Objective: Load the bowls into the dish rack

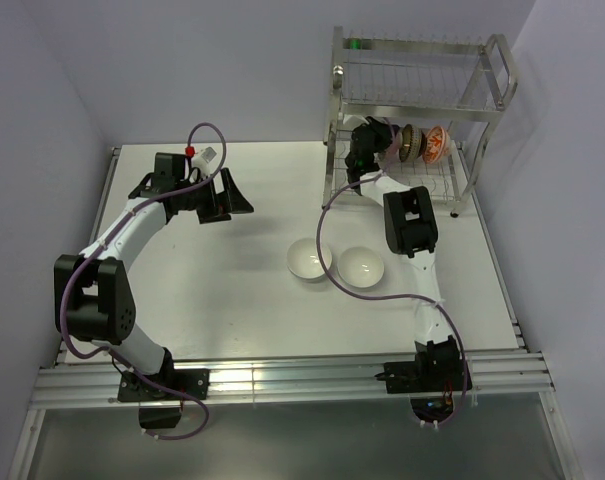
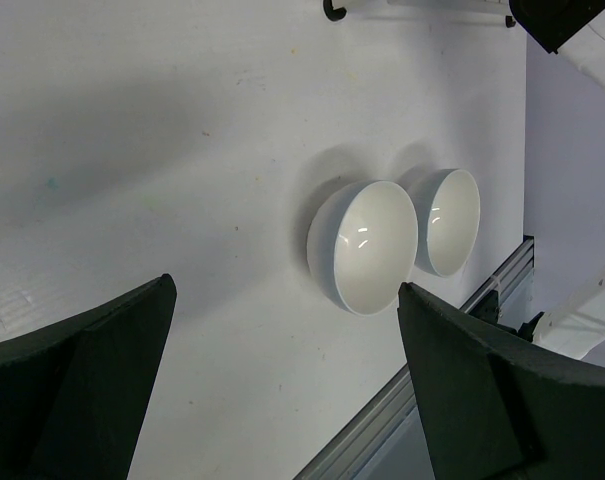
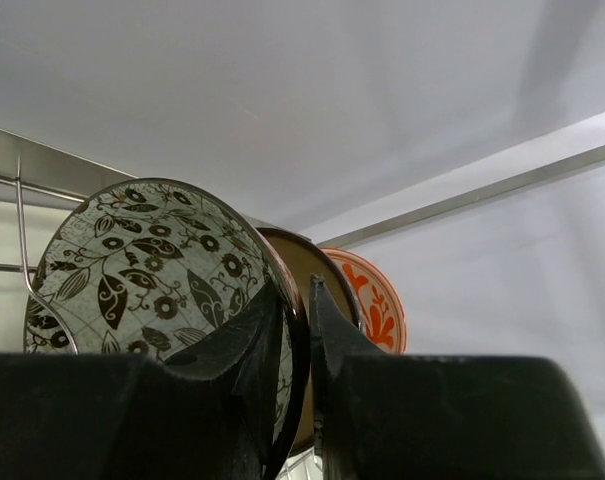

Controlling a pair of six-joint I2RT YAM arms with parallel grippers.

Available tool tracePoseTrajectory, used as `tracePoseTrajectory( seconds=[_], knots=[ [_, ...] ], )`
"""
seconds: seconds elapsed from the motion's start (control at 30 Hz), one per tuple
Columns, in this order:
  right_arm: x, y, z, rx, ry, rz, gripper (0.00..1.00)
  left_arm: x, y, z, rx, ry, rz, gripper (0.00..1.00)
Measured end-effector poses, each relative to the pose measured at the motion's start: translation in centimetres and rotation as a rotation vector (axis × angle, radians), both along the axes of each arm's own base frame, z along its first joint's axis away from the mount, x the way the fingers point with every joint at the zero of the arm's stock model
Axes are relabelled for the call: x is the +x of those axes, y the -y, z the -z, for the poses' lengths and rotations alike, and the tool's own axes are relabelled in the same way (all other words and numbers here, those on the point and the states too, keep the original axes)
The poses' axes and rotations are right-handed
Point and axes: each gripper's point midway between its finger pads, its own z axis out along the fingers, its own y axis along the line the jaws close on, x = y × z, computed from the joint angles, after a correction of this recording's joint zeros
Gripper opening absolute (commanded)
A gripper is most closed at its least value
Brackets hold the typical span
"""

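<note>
Pinching the grey-patterned bowl (image 3: 152,270), right gripper (image 3: 298,305) has brown bowl (image 3: 312,265) close beside.

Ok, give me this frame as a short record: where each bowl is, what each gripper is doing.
rack: dish rack, back right of the table
lower tier: orange-red bowl, brown bowl, on edge side by side
in grip: patterned bowl, on edge beside the brown bowl
right gripper: shut on the patterned bowl's rim
on table: left white bowl, right white bowl, upright
left gripper: open, empty, above the table
</note>
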Motion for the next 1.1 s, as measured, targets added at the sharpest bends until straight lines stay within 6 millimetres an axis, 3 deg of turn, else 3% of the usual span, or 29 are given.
tracePoseTrajectory(
  seconds=[0.1,0.2,0.43,0.57,0.9,1.1],
  knots=[
    [0.0,-0.1,0.2,0.013,-0.003,0.001,0.44,0.0,0.0,0.0,0.000,0.000,0.000,0.99],
    [0.0,-0.2,0.7,0.019,-0.021,0.002,0.47,0.0,0.0,0.0,0.000,0.000,0.000,1.00],
    [-0.4,-0.6,2.0,0.047,-0.064,-0.004,0.68,0.0,0.0,0.0,0.000,-0.001,-0.001,1.00],
    [-0.7,-1.1,2.3,0.076,-0.084,-0.013,0.74,0.0,0.0,0.0,-0.001,-0.002,-0.001,0.99],
    [-2.0,-1.8,0.2,0.126,-0.068,-0.029,0.79,0.0,0.0,0.0,0.000,-0.003,-0.001,1.00],
    [-2.8,-1.7,1.2,0.157,-0.090,-0.025,0.79,0.0,0.0,0.0,0.000,-0.003,-0.001,1.00]
  ],
)
